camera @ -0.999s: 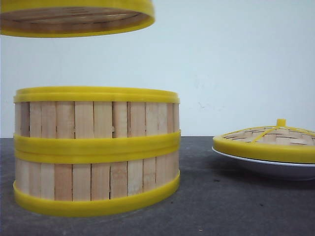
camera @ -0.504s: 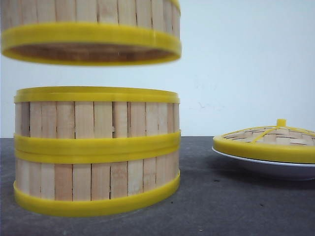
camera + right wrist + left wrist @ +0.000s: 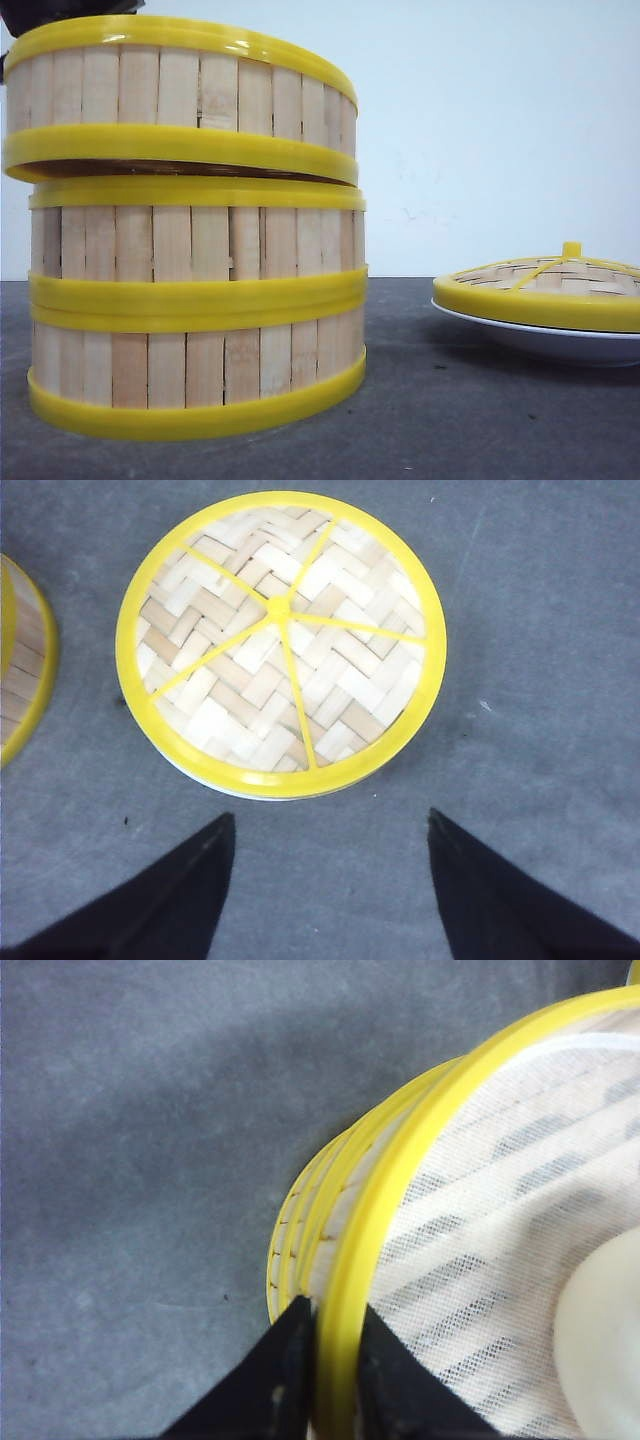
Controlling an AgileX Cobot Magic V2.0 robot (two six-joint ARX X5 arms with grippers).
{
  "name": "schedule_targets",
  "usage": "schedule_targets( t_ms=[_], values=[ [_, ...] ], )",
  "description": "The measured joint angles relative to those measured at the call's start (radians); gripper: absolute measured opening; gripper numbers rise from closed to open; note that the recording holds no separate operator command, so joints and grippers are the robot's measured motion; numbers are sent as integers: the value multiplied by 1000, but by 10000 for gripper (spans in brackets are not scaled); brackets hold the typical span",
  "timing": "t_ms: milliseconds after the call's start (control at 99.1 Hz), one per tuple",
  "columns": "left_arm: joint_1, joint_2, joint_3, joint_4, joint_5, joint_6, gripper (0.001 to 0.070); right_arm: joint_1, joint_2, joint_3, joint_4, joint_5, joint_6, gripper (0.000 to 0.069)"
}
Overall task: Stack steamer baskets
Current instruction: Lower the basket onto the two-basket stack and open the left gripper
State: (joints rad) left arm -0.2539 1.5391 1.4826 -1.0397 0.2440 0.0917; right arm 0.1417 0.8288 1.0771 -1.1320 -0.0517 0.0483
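Observation:
Two steamer baskets stand stacked at the table's left, the lower basket under the middle basket. A third basket is right on top of them, slightly tilted, with a thin dark gap under its middle. My left gripper is shut on this top basket's yellow rim, one finger outside and one inside. A white mesh liner covers the basket's floor. Only a dark bit of the left gripper shows in the front view. My right gripper hangs open over bare table with nothing in it.
A woven domed lid with a yellow rim lies on a white plate at the right; the lid sits just beyond my right fingers. The stack's side shows at that view's edge. A pale round thing lies inside the top basket.
The top basket has come down from well above the stack to its top rim, held by my left gripper. The lid, the plate and the two lower baskets have not moved.

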Motion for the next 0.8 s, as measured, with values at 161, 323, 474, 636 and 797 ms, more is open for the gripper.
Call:
schedule_targets(
  t_ms=[161, 323, 474, 636, 797],
  values=[
    [-4, 18, 0, 27, 5, 6, 28, 0, 0, 0, 0, 0, 0, 376],
    [-6, 19, 0, 27, 4, 14, 28, 0, 0, 0, 0, 0, 0, 376],
    [-6, 19, 0, 27, 5, 20, 45, 0, 0, 0, 9, 0, 0, 376],
    [-6, 19, 0, 32, 10, 20, 220, 0, 0, 0, 23, 0, 0, 376],
    [-6, 19, 0, 35, 10, 20, 265, 0, 0, -27, 82, -37, 0, 376]
  ],
)
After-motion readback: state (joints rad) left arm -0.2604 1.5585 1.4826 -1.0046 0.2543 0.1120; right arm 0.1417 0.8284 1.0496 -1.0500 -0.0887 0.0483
